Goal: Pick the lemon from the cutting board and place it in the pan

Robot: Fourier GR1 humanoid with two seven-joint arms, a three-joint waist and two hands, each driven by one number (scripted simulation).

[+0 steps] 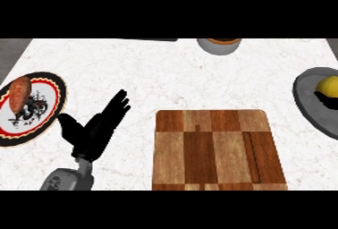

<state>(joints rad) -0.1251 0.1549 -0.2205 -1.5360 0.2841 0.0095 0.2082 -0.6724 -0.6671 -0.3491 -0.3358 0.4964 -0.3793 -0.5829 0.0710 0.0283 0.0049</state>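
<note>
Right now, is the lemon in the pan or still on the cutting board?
In the pan. The yellow lemon sits inside the grey pan at the right edge, and the wooden cutting board has nothing on it.

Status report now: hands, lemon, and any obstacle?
Left hand open, resting beside cutting board. Right hand partly in view. Lemon in pan, board bare. Nothing in the way.

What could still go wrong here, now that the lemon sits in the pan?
The pan lies at the picture's right edge, partly out of view, and the lemon sits near that cut-off side, so its footing cannot be fully checked. The left hand rests open between the plate and the cutting board; a careless sideways sweep might nudge either.
</note>
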